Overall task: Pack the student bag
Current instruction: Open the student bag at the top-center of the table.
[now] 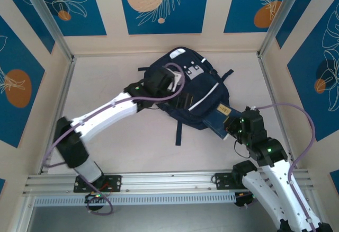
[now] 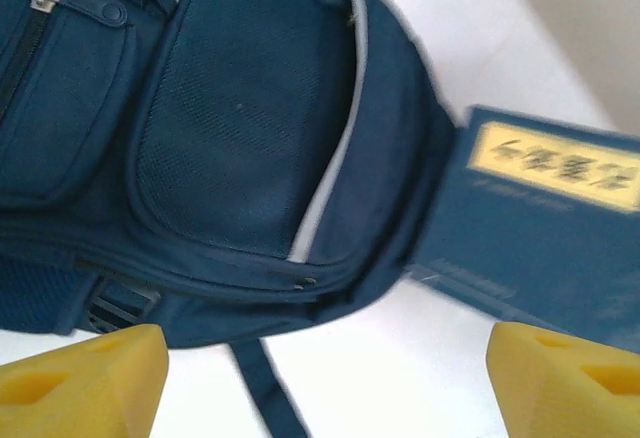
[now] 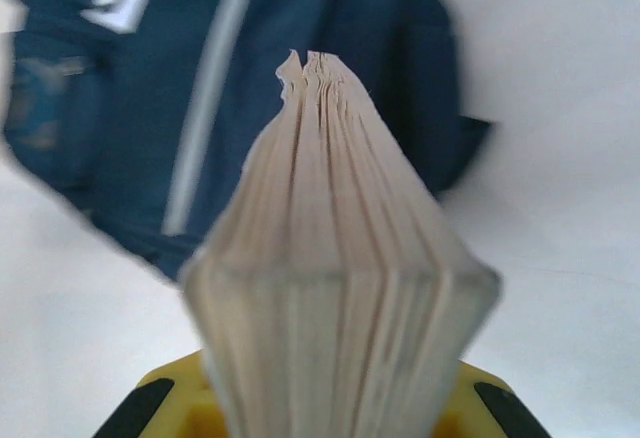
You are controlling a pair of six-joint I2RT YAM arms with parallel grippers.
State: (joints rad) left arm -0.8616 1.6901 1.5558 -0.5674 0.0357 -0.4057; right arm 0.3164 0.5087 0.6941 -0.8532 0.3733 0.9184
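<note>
One bag (image 1: 193, 91) lay flat mid-tabletop (image 1: 116, 73), front pockets up. Its long axis ran on a diagonal from the far middle down toward the near right. One blue book (image 1: 218, 116) sat at the bag's near-right end with its far edge touching the fabric there. I couldn't tell whether that edge was inside an opening or just against the side.

The right fingers (image 3: 195, 398) were clamped on the book's near end. The right wrist view looked along the page block fanning away toward the bag. Key relation: the bag lay straight ahead of the right fingers, up and to the left in the top view, and the book's long side roughly lined up with the bag's diagonal. The next move likely calls for a push along that line.

The left fingers (image 2: 80, 383) were wide apart and held nothing. They hovered over the bag's near-left middle part, looking down on a side pocket and a zipped pocket. From the left wrist view the book showed off to the right, well apart from either finger.

The right arm was nearer the book and the bag's near-right end. The left arm was nearer the pockets and the top of the bag. My guess is the left would need to pinch fabric to hold the mouth open while the right feeds the book in.

Risk: the bag slides on the tabletop if pushed with nothing bracing it.

Count: 1 bag, 1 book, 2 arms.
</note>
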